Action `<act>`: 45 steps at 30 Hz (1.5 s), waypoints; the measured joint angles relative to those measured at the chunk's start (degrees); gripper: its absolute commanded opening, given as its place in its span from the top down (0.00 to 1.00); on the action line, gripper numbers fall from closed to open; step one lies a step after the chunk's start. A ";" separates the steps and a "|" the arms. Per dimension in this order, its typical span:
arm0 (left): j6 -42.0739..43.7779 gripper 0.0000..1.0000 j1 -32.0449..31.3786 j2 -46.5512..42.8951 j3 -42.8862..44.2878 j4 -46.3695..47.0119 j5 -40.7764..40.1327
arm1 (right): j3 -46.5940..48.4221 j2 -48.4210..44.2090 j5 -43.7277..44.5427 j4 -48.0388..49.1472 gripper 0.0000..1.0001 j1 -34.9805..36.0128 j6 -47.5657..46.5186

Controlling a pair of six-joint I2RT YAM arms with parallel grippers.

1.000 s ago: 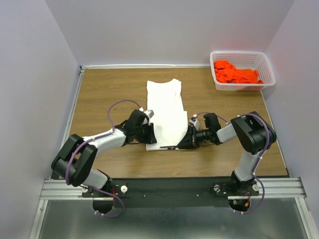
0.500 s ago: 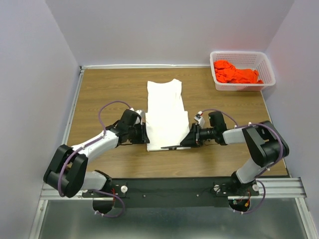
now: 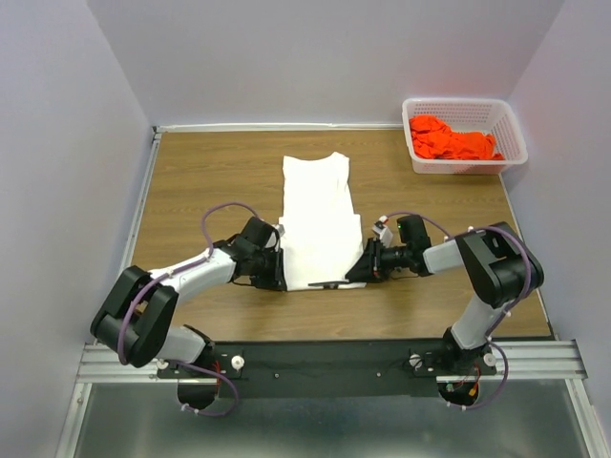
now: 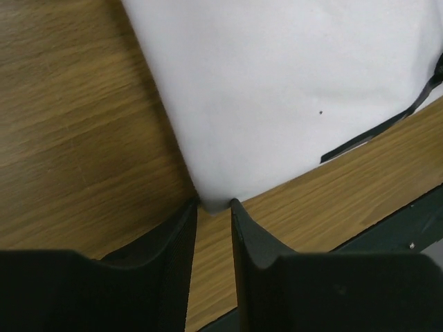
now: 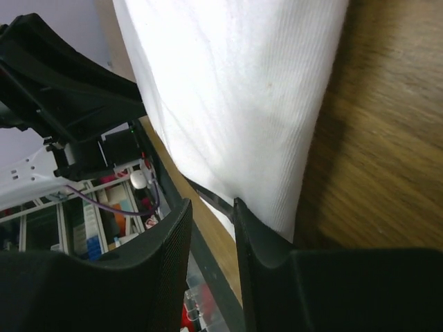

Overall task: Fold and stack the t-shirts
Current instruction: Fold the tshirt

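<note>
On the desk point(image 3: 191, 172), the white shirt point(image 3: 318, 215) lies with its long axis 12 to 6 o'clock. The left end effector point(image 3: 279, 270) is at the hem's 9 and the right end effector point(image 3: 355, 271) at its 3, equally near. Each is barely parted at a corner; grip unclear.

You are looking down at a wooden table point(image 3: 210, 172) that is filling the middle of the top view. A white lattice basket point(image 3: 458, 166) is sitting at its far right corner. Pale walls point(image 3: 315, 57) are closing it in on three sides, and a metal rail point(image 3: 544, 359) is running along its near edge.
</note>
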 measured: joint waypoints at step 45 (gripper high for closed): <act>-3.50 0.29 -6.82 -2.51 8.72 -12.24 -17.59 | 22.29 -8.04 53.66 -53.00 0.46 19.43 -3.15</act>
